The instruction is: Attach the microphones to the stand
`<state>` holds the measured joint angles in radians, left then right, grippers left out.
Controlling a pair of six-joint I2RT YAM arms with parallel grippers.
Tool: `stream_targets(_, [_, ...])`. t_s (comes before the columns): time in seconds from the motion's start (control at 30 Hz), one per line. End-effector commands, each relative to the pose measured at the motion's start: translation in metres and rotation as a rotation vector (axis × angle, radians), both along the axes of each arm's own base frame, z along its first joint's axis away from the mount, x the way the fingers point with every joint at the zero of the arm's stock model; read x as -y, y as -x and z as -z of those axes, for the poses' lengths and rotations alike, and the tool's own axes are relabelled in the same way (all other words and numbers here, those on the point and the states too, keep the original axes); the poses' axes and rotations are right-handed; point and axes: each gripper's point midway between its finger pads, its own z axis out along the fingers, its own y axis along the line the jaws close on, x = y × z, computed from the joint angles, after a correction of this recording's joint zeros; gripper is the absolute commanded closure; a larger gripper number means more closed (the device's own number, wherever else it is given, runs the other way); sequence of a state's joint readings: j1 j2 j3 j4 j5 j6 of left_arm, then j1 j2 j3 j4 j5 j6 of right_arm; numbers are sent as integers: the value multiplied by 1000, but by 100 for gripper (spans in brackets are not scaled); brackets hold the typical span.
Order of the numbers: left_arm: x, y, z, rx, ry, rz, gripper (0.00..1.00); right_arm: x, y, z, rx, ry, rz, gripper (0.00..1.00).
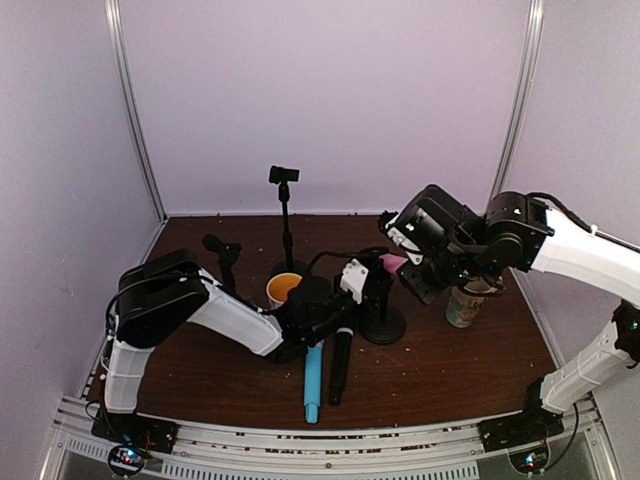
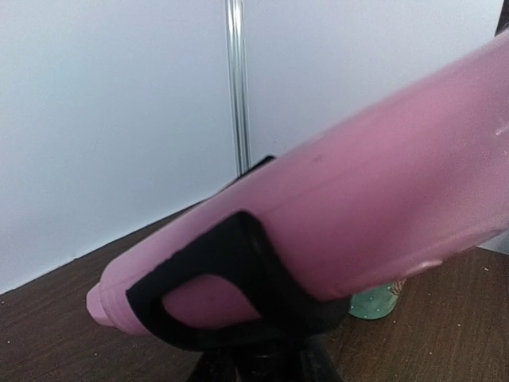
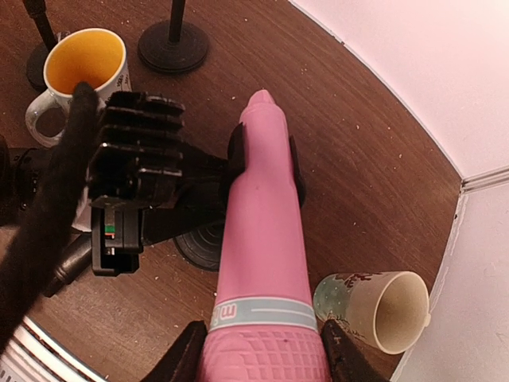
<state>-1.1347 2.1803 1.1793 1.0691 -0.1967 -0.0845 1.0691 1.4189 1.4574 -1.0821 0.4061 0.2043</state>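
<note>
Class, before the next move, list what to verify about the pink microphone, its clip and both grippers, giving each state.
1. Right gripper clamps pink microphone: ok.
2. Microphone rests in clip: ok.
3. Microphone fully snapped in: cannot tell.
4. Left gripper shut, steadying stand: cannot tell what it grips.
5. Blue microphone and black microphone mounted: not ok, both lie on table.

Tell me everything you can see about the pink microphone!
The pink microphone looks like smooth, shiny plastic, a long stick narrowing to a small rounded tip. Near its wide end runs a pale blue band with white letters, then a bumpy grid pattern. It sits tilted in the black clip of a stand, tip poking out past the clip, up off the brown table. The right gripper is closed on the bumpy end, a black finger on each side.
</note>
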Motion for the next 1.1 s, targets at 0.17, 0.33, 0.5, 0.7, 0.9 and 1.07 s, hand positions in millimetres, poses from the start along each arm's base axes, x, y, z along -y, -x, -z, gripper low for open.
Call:
stream_targets(0.17, [23,68,-37,102,52,218,100,-28,-28,28,13,-37,17,100])
stream_targets(0.33, [19,69,-38,102,62,219,100,-25,-34,30,14,-27,38,100])
stream_targets(0.5, [18,66,-37,87,66,228,100,-20,-39,33,3,-62,67,100])
stream_targets(0.7, [19,64,-39,94,69,227,100,-21,-42,38,-15,-44,83,100])
stream_targets(0.9, [12,60,-42,90,88,204,100,-15,-47,43,-15,-56,114,100])
stream_targets(1.07, [2,47,-43,53,114,122,68,4,-62,24,45,-71,178,100])
